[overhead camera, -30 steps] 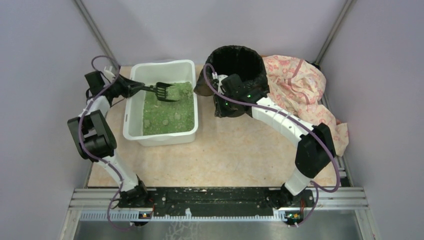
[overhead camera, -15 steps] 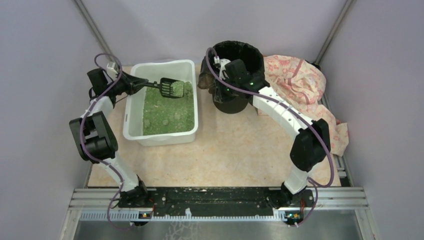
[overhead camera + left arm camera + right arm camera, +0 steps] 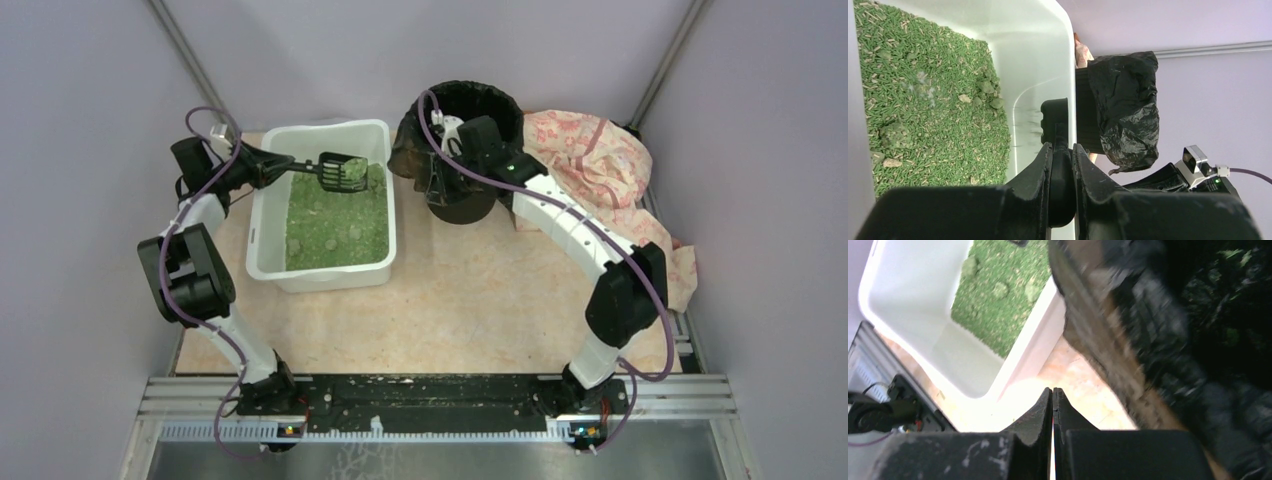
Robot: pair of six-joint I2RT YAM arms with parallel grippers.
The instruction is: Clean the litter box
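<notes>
Holding the scoop (image 3: 328,171) level matters — left gripper (image 3: 1062,150) clamps its handle, clump (image 3: 353,170) aboard, over the far end of the litter box (image 3: 268,200), left of the bin (image 3: 470,205). Right gripper (image 3: 1053,392), pinched shut on nothing, sits bin-side — swing across slow, w/o spilling.

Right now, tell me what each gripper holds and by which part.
Left gripper clamps the black litter scoop by the end of its handle. Right gripper is shut with nothing between its fingers.

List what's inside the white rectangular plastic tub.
The white rectangular plastic tub holds green granular litter with several clumps. A loaded black slotted scoop hovers over the far end, hiding the litter beneath it; the tub floor is buried too.
</notes>
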